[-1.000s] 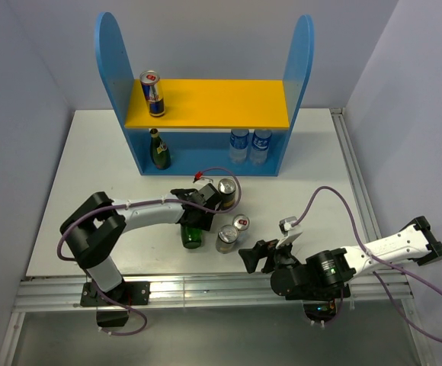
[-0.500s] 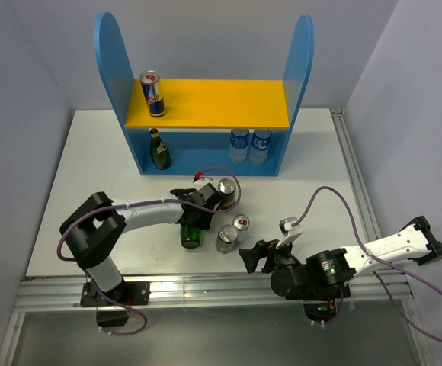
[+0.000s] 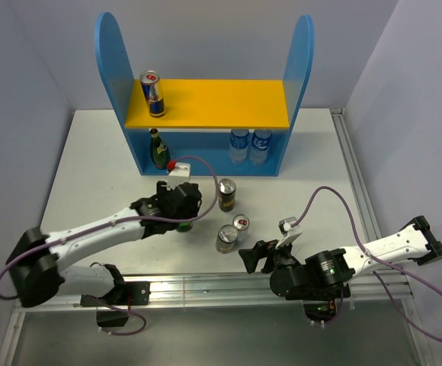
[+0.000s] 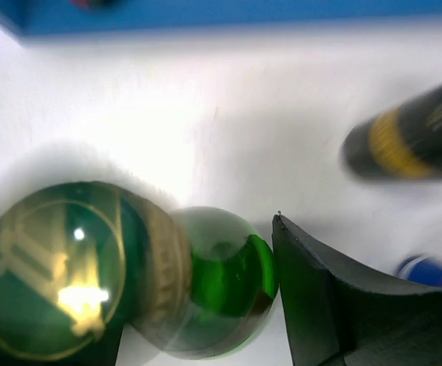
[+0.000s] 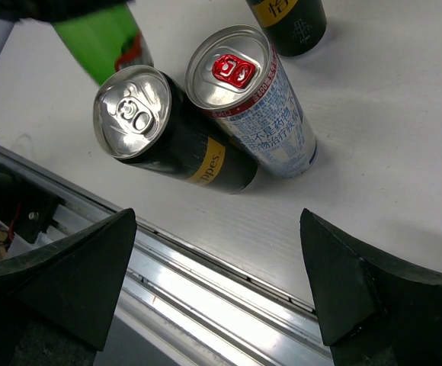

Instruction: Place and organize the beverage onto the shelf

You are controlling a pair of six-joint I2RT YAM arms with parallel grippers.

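From the top camera, the shelf point(image 3: 110, 69) is seen at the far edge of the table point(image 3: 76, 175). A blue-silver can point(image 3: 152, 93) is stood at the left end of the yellow upper board point(image 3: 221, 104). On the base below, a shelved green bottle point(image 3: 158, 149) is set at the left end and two blue-labelled drinks point(image 3: 249, 145) side by side at the right end. The left gripper point(image 3: 177, 204) is held low over the table's middle, in front of the shelf, with the gripped green bottle point(image 3: 184, 224) under it. A dark can point(image 3: 226, 194) is stood just to its right. A silver can point(image 3: 241, 223) and a second dark can point(image 3: 226, 238) are found closer to the near edge. The right gripper point(image 3: 253, 258) is spread wide by the near edge, with nothing held.

In the blurred left wrist view, the gripped green bottle is seen from above between the jaws, which are partly closed around it; one finger point(image 4: 328, 305) is pressed to its shoulder.

In the right wrist view, the fingers are parted wide and empty. The second dark can and the silver can are seen touching, just beyond them.
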